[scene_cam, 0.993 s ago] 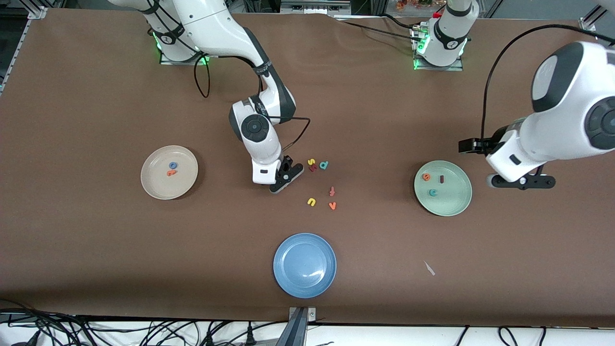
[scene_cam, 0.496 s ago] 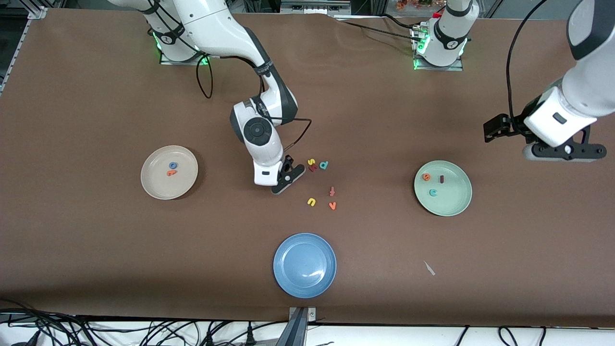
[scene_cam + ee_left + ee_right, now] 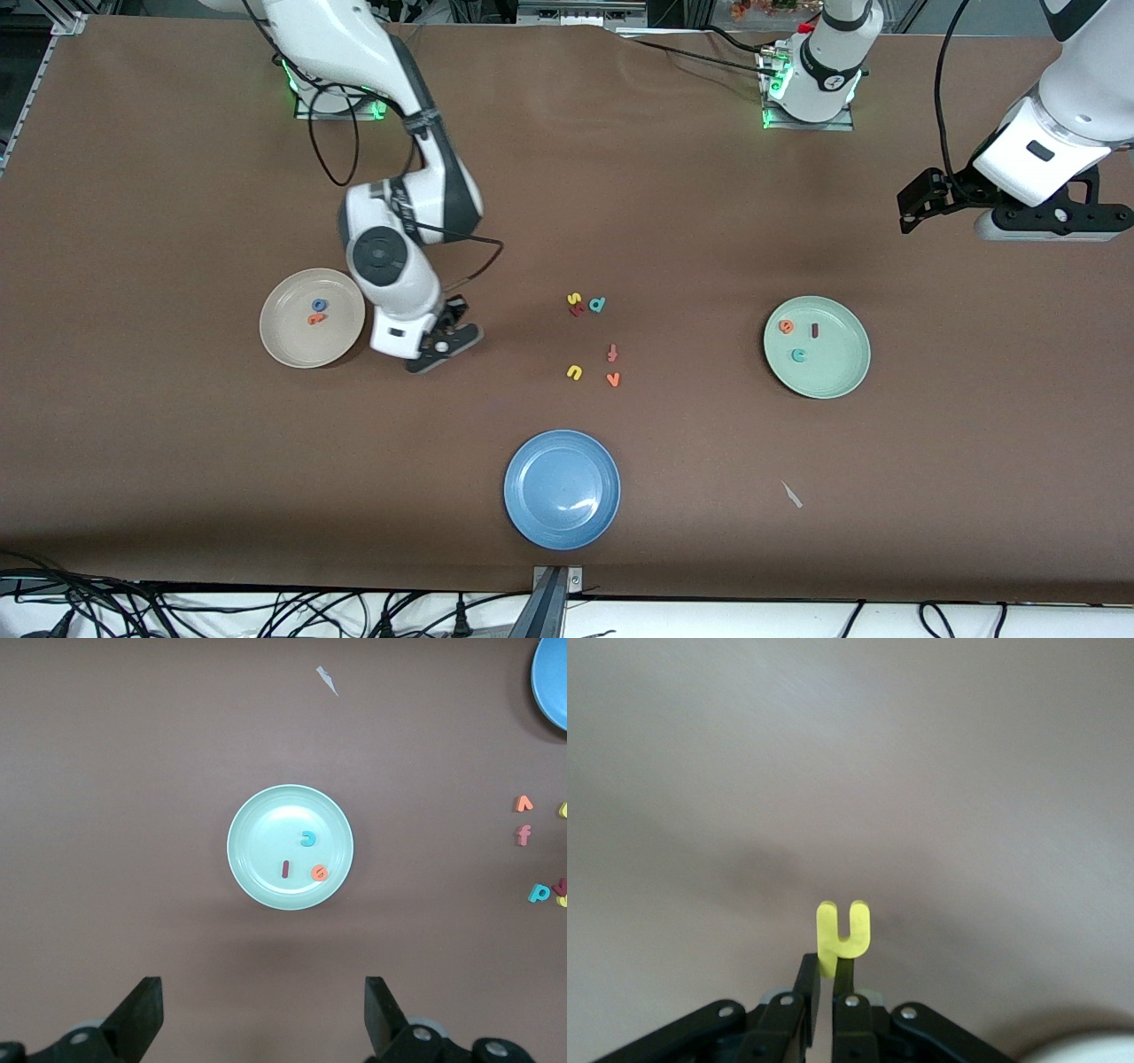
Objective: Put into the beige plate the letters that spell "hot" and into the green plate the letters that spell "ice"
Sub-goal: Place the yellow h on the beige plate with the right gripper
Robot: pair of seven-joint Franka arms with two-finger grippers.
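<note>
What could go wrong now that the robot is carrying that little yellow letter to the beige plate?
1. The right gripper pinches only the end of the yellow h, so it might twist or slip out before reaching the beige plate.
2. If let go at the rim, it may land on the table instead.
3. Dropped onto the blue o or orange t, it could bump them.

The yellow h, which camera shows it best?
The right wrist view: the yellow h fills the middle, pinched in the right claw. From the front the right claw hides it beside the beige plate. The left wrist view misses it.
</note>
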